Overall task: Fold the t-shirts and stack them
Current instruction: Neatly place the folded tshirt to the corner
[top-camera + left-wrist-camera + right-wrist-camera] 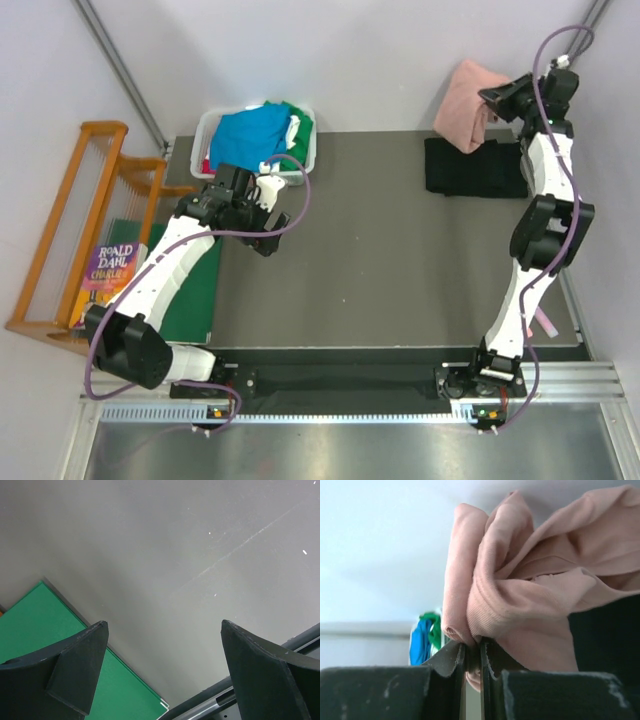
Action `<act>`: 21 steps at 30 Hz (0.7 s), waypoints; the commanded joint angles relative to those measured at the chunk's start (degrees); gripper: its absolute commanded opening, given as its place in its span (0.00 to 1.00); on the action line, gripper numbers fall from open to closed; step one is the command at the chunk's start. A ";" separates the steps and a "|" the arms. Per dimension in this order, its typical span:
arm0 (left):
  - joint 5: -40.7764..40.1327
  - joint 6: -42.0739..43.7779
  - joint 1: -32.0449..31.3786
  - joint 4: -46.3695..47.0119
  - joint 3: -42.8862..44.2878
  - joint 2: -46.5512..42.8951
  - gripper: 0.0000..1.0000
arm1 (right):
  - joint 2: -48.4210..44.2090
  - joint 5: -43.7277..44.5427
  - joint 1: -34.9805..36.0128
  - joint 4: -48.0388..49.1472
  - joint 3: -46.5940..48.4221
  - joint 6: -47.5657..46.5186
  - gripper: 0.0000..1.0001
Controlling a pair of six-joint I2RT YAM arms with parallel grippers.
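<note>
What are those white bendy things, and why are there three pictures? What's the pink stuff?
Those are two robot arms, each ending in a two-finger gripper. The big picture looks down from above; the other two come from cameras on the wrists. The right gripper is pinched shut on a pink t-shirt, held up near a black shirt lying on the grey table. The left gripper is open and holds nothing. A white basket at the back holds more shirts. A green board and a book lie at the left.
</note>
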 commanded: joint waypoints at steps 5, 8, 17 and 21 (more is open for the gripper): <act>2.36 -0.41 0.29 0.51 0.46 -0.99 0.99 | -6.11 6.49 -2.70 2.52 -8.62 1.75 0.00; 3.95 -0.68 0.29 0.33 0.81 -0.46 0.99 | -5.40 6.82 -0.95 2.58 -9.84 0.78 0.00; 2.98 -0.33 0.29 0.07 -0.24 -1.69 0.99 | -5.68 8.59 1.26 10.15 -11.17 10.52 0.00; 2.37 0.03 0.29 -0.10 -0.59 -1.69 0.99 | -1.28 6.31 1.34 14.62 -2.67 18.69 0.00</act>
